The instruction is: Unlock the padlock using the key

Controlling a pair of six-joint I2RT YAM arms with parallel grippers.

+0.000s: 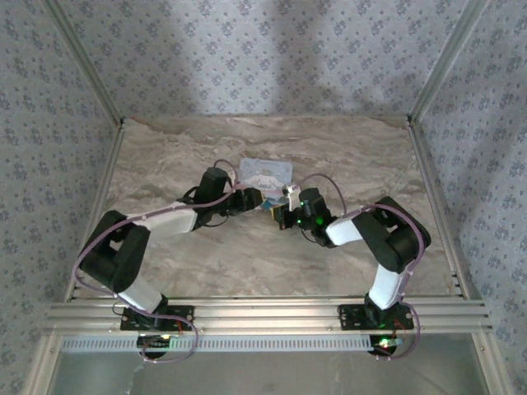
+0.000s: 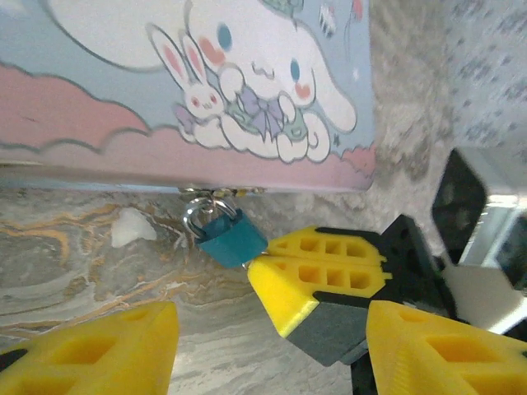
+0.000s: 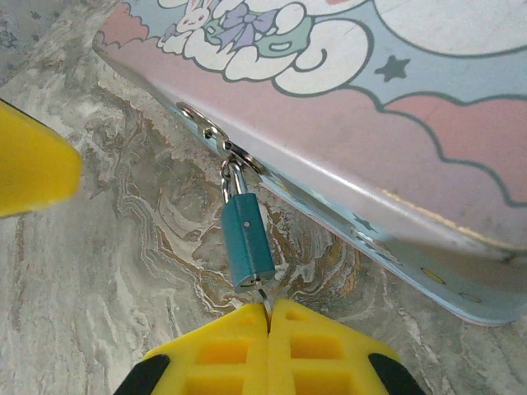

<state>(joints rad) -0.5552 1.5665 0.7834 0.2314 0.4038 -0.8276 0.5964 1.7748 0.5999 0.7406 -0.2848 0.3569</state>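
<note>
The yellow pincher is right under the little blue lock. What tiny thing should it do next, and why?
Probably the right gripper should gently twist the key. Its jaws are shut on the key, and only a thin sliver of it shows. The tip seems to be already in the bottom of the padlock, which hangs with its shackle closed on the tin.

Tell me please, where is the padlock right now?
In the right wrist view, the padlock hangs from the hasp at the front edge of the cartoon tin, lying on the marble table, just ahead of the shut right pincer.
</note>
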